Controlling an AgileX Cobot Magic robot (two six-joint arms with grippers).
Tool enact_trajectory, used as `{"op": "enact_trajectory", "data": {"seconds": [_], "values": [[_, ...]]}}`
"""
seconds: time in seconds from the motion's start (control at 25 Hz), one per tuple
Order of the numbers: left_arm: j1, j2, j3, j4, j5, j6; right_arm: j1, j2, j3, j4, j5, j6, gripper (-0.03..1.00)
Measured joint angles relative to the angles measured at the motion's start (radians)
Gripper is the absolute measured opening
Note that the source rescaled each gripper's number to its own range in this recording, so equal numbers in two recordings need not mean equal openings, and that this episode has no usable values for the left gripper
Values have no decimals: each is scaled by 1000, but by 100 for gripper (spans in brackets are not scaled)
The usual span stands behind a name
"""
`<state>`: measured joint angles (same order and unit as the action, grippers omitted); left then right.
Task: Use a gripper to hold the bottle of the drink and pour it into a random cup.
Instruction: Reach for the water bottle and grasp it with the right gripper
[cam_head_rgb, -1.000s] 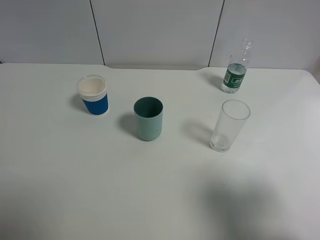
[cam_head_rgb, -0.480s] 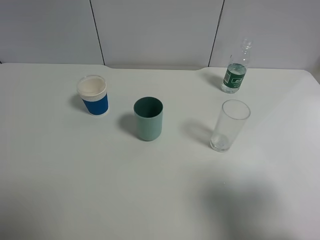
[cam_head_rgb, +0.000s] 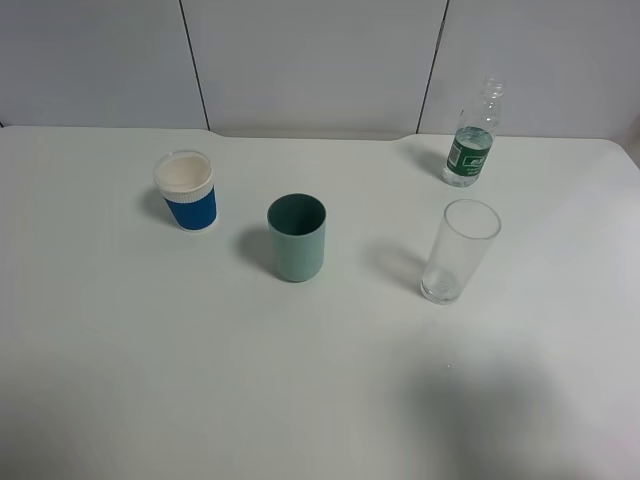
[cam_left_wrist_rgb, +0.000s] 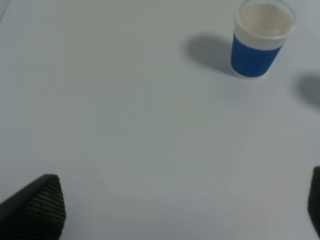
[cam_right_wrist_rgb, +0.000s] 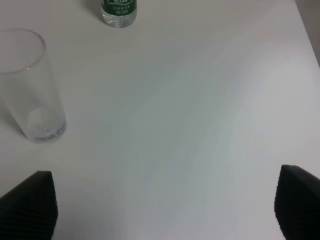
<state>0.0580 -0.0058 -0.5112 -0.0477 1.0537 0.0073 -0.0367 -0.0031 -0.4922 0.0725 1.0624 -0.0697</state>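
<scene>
The small clear bottle with a dark green label (cam_head_rgb: 470, 148) stands upright at the back right of the white table; its lower part also shows in the right wrist view (cam_right_wrist_rgb: 119, 11). The teal-green cup (cam_head_rgb: 297, 237) stands upright near the table's middle. Neither arm shows in the high view. My right gripper (cam_right_wrist_rgb: 165, 207) is open and empty above bare table, well short of the bottle. My left gripper (cam_left_wrist_rgb: 180, 205) is open and empty above bare table on the left side.
A white cup with a blue sleeve (cam_head_rgb: 187, 190) stands at the back left and shows in the left wrist view (cam_left_wrist_rgb: 261, 39). A tall clear glass (cam_head_rgb: 458, 250) stands in front of the bottle and shows in the right wrist view (cam_right_wrist_rgb: 31, 86). A grey panelled wall runs behind the table.
</scene>
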Motion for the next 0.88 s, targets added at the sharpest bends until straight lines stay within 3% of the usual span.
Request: {"op": "enact_trajectory", "data": {"seconds": [0.88], "values": [[0,0,0,0,0,0,0,0,0,0,0,0,92]]}}
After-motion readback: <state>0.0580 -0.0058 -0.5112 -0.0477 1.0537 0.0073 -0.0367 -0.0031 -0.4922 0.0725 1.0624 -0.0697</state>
